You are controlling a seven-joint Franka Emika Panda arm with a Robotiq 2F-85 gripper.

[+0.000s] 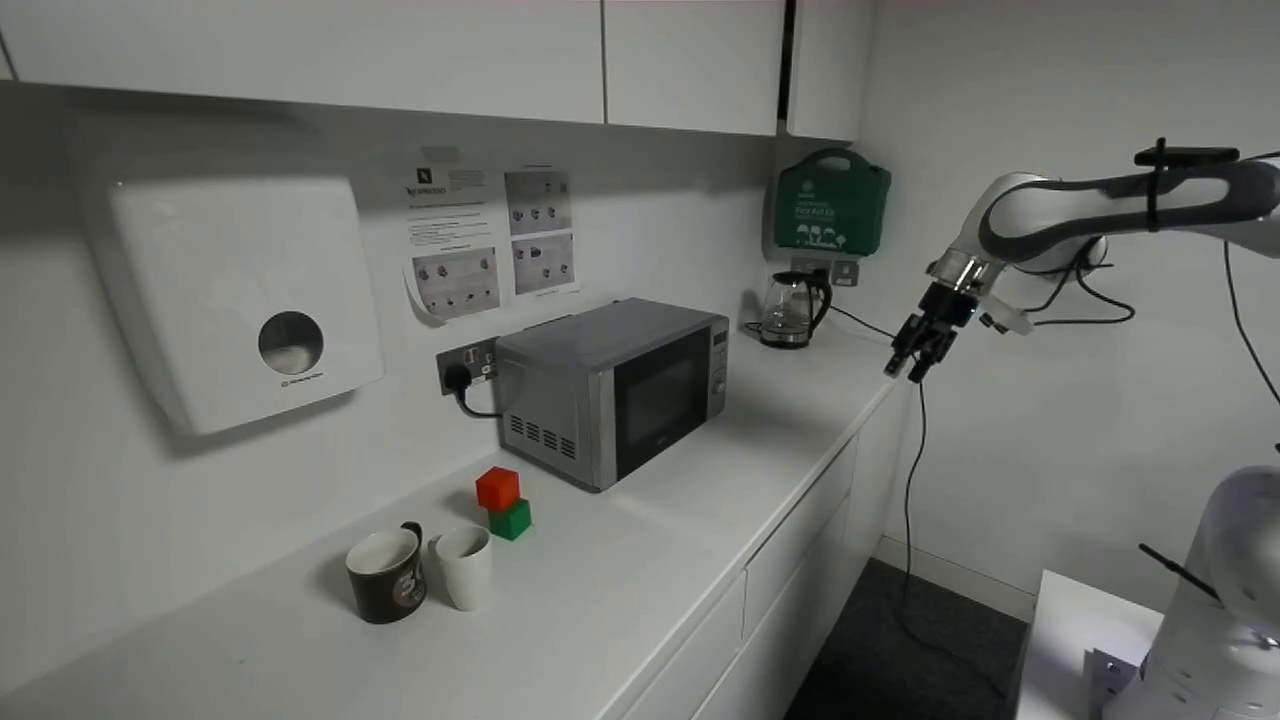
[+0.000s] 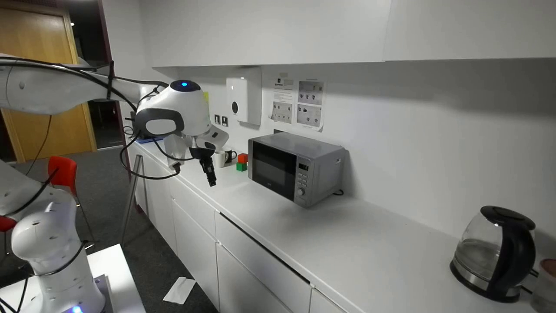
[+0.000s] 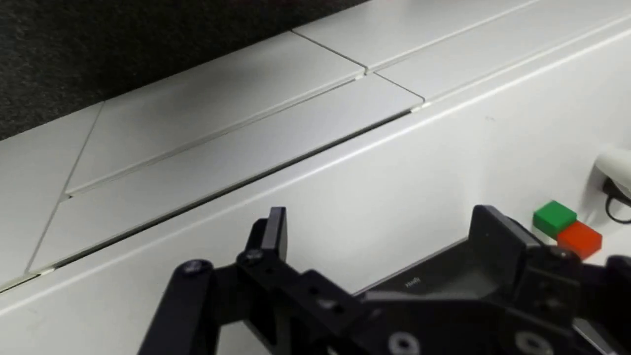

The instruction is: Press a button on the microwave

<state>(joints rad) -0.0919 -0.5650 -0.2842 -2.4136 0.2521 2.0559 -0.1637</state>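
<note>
The grey-silver microwave [image 1: 612, 392] stands on the white counter against the wall, its dark door shut. In an exterior view the microwave [image 2: 296, 168] shows its control panel [image 2: 302, 179], with a small display, several buttons and a round knob. My gripper [image 1: 904, 368] hangs in the air in front of the microwave, pointing down and touching nothing. It also shows in an exterior view [image 2: 212, 180]. In the wrist view the gripper [image 3: 382, 217] is open, its fingers wide apart with nothing between them. Part of the microwave's door [image 3: 434, 273] shows below and between the fingers; the control panel is hidden there.
A red block [image 1: 497, 489] and a green block [image 1: 511, 520] sit beside the microwave, near a black mug [image 1: 388, 580] and a white mug [image 1: 466, 570]. A glass kettle [image 2: 493, 254] stands farther along the counter. Upper cabinets [image 2: 278, 32] overhang the wall side.
</note>
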